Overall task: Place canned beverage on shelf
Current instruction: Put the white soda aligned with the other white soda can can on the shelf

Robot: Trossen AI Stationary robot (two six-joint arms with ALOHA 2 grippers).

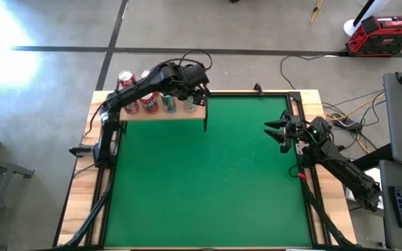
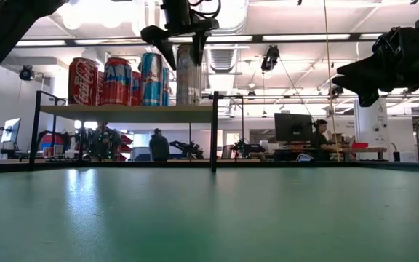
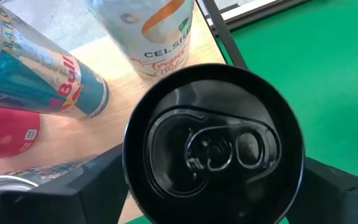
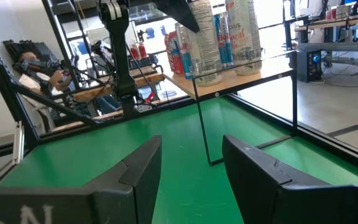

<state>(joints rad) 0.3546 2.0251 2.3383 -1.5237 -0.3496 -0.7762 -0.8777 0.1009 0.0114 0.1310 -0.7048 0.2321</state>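
The shelf [image 2: 122, 111], a light-wood board on thin black legs, stands at the far left of the green mat [image 1: 208, 174]. A silver can with a black top [image 3: 215, 146] stands upright on its base at the shelf's right end [image 2: 188, 76]. My left gripper [image 2: 182, 47] hangs over it, pointing steeply down and open, with a finger on either side of the can's upper part. My right gripper [image 1: 276, 132] waits level at the mat's right edge, open by a narrow gap [image 4: 191, 168], with nothing between its fingers.
More cans stand on the shelf: a Coca-Cola can [image 2: 84, 81], a red can [image 2: 117, 81], a Red Bull can [image 3: 48, 81] and a white Celsius can [image 3: 160, 37]. The shelf's front right leg [image 2: 214, 131] stands on the mat. People sit in the room behind.
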